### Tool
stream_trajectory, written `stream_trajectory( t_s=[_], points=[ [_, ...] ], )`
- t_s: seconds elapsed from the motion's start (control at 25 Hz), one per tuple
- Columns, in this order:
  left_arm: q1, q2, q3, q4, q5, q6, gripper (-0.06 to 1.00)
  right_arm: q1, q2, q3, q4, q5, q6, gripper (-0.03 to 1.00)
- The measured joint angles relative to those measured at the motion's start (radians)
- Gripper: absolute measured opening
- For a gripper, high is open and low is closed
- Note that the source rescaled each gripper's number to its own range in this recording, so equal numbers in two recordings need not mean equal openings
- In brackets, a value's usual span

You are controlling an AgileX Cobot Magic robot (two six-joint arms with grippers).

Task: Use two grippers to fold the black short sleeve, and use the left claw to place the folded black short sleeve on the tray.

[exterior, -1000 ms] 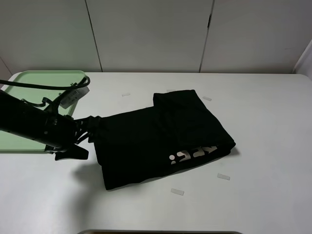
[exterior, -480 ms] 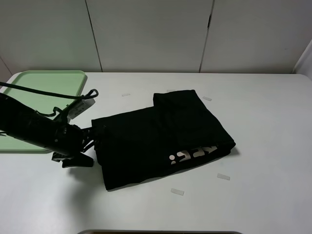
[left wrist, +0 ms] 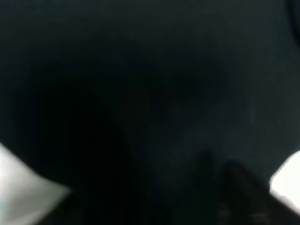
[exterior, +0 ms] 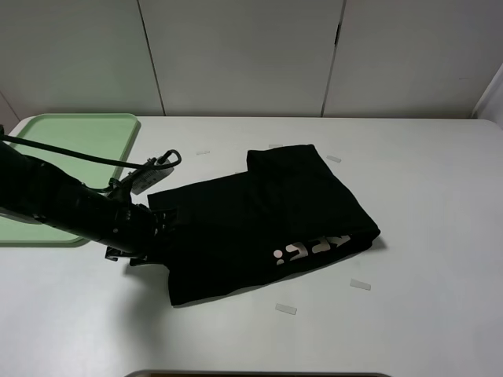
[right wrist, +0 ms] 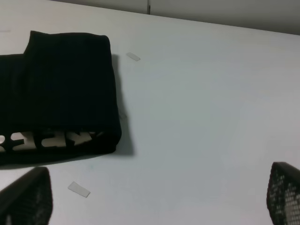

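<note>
Shirt [exterior: 263,220] edge sits at left claw [exterior: 157,234], perhaps inside it.

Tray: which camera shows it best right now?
The exterior high view: the tray lies at its left edge, the near part hidden behind the left arm. The left wrist view is filled with the black short sleeve; the right wrist view shows only that garment and the table, no tray.
</note>
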Motion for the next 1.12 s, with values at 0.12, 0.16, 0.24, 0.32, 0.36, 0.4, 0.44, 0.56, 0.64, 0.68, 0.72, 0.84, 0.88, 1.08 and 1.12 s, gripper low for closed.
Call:
stream_trajectory(
  t_s=[0.12, 0.16, 0.24, 0.32, 0.36, 0.4, 0.44, 0.56, 0.64, 0.68, 0.72, 0.84, 0.88, 1.08, 1.12],
  points=[
    [-0.002, 0.004, 0.0, 0.012, -0.01, 0.001, 0.16, 0.0, 0.0, 0.0, 0.0, 0.0, 0.001, 1.0],
    [-0.002, 0.004, 0.0, 0.019, -0.01, 0.001, 0.09, 0.0, 0.0, 0.0, 0.0, 0.0, 0.002, 1.0],
    [-0.002, 0.004, 0.0, 0.032, -0.01, 0.0, 0.03, 0.0, 0.0, 0.0, 0.0, 0.0, 0.003, 1.0],
    [-0.002, 0.004, 0.0, 0.066, -0.011, -0.011, 0.02, 0.0, 0.0, 0.0, 0.0, 0.0, 0.003, 1.0],
    [0.003, 0.003, -0.001, 0.091, -0.012, -0.022, 0.02, 0.0, 0.0, 0.0, 0.0, 0.0, 0.003, 1.0],
    [0.009, 0.003, -0.005, 0.127, -0.012, -0.039, 0.02, 0.0, 0.0, 0.0, -0.002, 0.0, 0.007, 1.0],
    [0.02, 0.003, -0.012, 0.171, -0.011, -0.067, 0.02, 0.0, 0.0, 0.0, -0.008, 0.0, 0.014, 1.0],
    [0.06, 0.003, -0.049, 0.389, 0.0, -0.194, 0.01, 0.0, 0.0, 0.0, -0.014, 0.0, 0.021, 1.0],
    [0.09, 0.003, -0.092, 0.582, 0.026, -0.344, 0.01, 0.0, 0.0, 0.0, -0.014, 0.0, 0.026, 1.0],
    [0.103, 0.003, -0.117, 0.683, 0.042, -0.418, 0.01, 0.0, 0.0, 0.0, -0.014, 0.0, 0.027, 1.0],
    [0.116, 0.003, -0.144, 0.807, 0.066, -0.494, 0.01, 0.0, 0.0, 0.0, -0.014, 0.0, 0.027, 1.0],
    [0.136, 0.003, -0.273, 1.199, 0.169, -0.777, 0.01, 0.0, 0.0, 0.0, -0.015, 0.0, 0.029, 1.0],
    [0.137, 0.004, -0.318, 1.293, 0.208, -0.852, 0.01, 0.0, 0.0, 0.0, -0.015, 0.0, 0.029, 1.0],
    [0.132, 0.004, -0.53, 1.698, 0.399, -1.057, 0.01, 0.0, 0.0, 0.0, -0.015, 0.0, 0.029, 1.0],
    [0.129, 0.004, -0.56, 1.731, 0.429, -1.068, 0.01, 0.0, 0.0, 0.0, -0.015, 0.0, 0.029, 1.0]
  ],
)
